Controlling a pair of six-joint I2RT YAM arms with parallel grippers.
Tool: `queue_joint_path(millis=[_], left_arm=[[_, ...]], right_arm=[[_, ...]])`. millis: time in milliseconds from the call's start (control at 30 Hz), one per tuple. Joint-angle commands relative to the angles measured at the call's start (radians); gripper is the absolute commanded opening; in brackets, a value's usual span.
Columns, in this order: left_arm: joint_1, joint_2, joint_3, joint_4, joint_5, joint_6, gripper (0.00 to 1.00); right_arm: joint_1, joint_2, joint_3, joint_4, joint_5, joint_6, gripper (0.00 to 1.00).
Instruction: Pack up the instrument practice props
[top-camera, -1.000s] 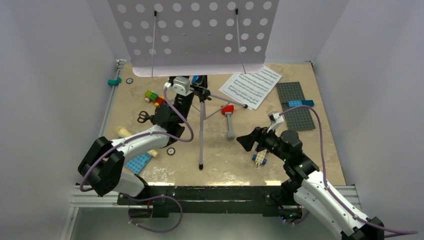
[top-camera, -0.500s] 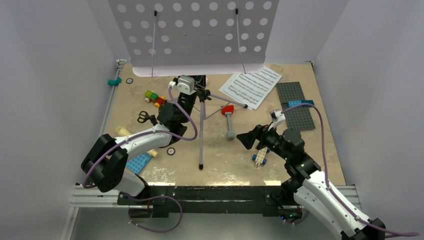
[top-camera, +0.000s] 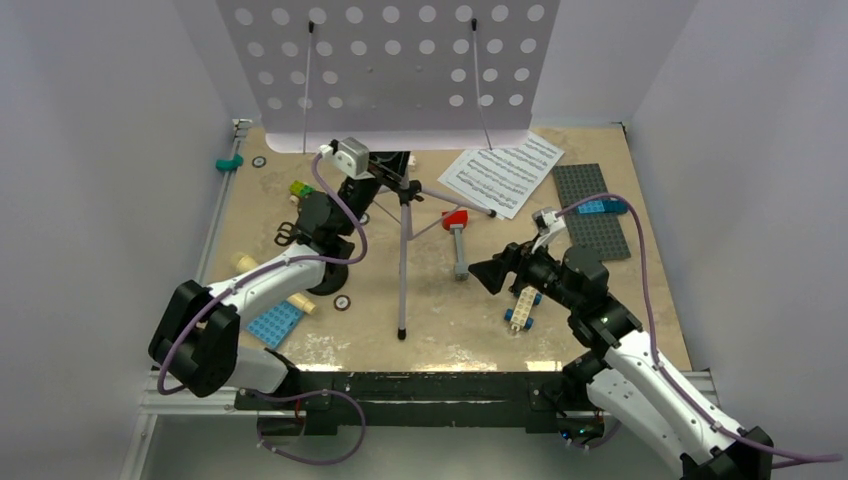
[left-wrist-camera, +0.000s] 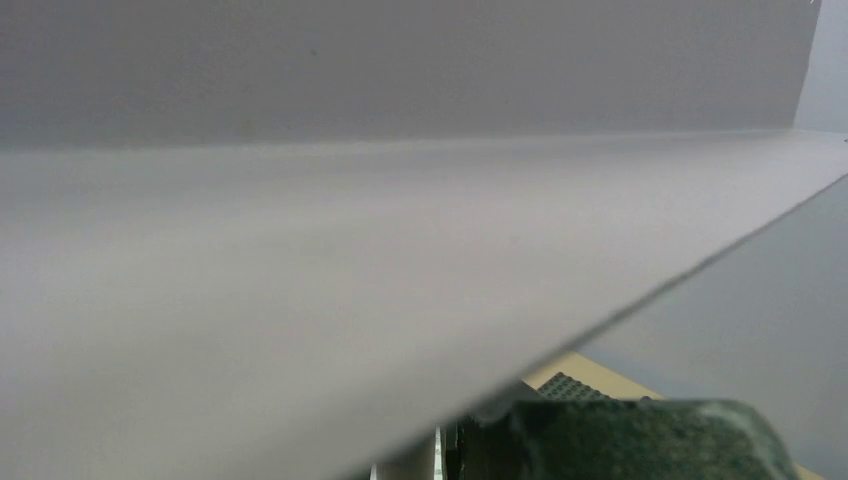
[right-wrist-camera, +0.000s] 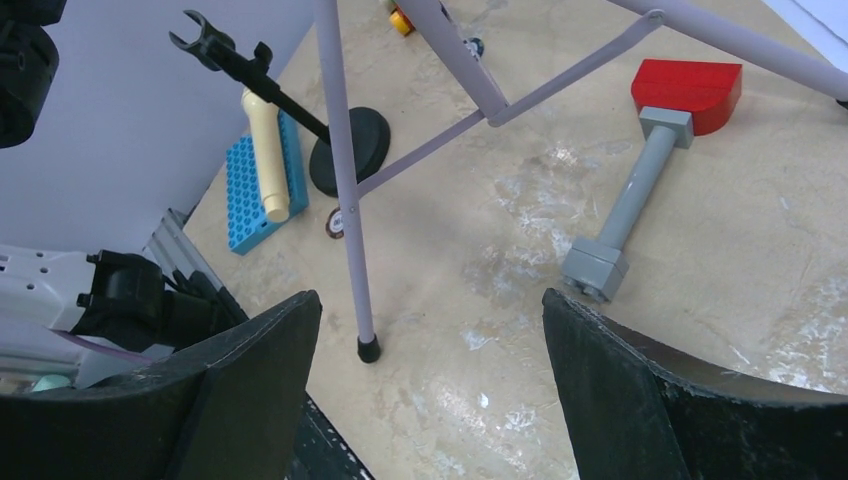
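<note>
Movement of left gripper (top-camera: 372, 178) beside the music stand (top-camera: 402, 260) hub is recorded, grip undeterminable; right gripper (right-wrist-camera: 430, 310) is held spread; folding is judged starting.

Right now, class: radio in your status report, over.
Right gripper open, empty. Left gripper at music stand hub, grip unclear. Grey-handled red brick beside its legs.

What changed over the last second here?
The left gripper turned at the music stand hub, uncovering the mic stand base; whether it grips anything is hidden. The right gripper rose a little, open. Stands, sheet music and toy car stayed put.
</note>
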Motion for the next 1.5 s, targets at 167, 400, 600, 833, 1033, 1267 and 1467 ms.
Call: queue_joint_path(millis=[167,400,600,833,1033,1267,1467], left_arm=[[0.01,-0.088,0.019,0.032,0.256,-0.225,0.0],[0.009,-0.097,0.022,0.077,0.258,-0.291,0.0],[0.01,-0.1,-0.01,0.125,0.27,-0.363,0.0],[0.007,-0.126,-0.088,0.143,0.287,-0.377,0.0],[0.008,-0.133,-0.13,0.132,0.29,-0.345,0.0],[0.008,-0.134,-0.134,0.089,0.302,-0.297,0.0],[0.008,-0.128,-0.124,0.044,0.301,-0.252,0.0]], right_arm=[[0.004,0.086,0.095,0.097,-0.079,0.038,0.85],[0.004,0.097,0.116,0.102,-0.08,0.056,0.85],[0.004,0.168,0.131,0.17,-0.121,0.174,0.91],[0.004,0.375,0.167,0.427,-0.238,0.435,0.96],[0.004,0.584,0.241,0.626,-0.35,0.64,0.9],[0.004,0.709,0.333,0.665,-0.423,0.702,0.78],[0.004,0.78,0.375,0.692,-0.49,0.727,0.6]])
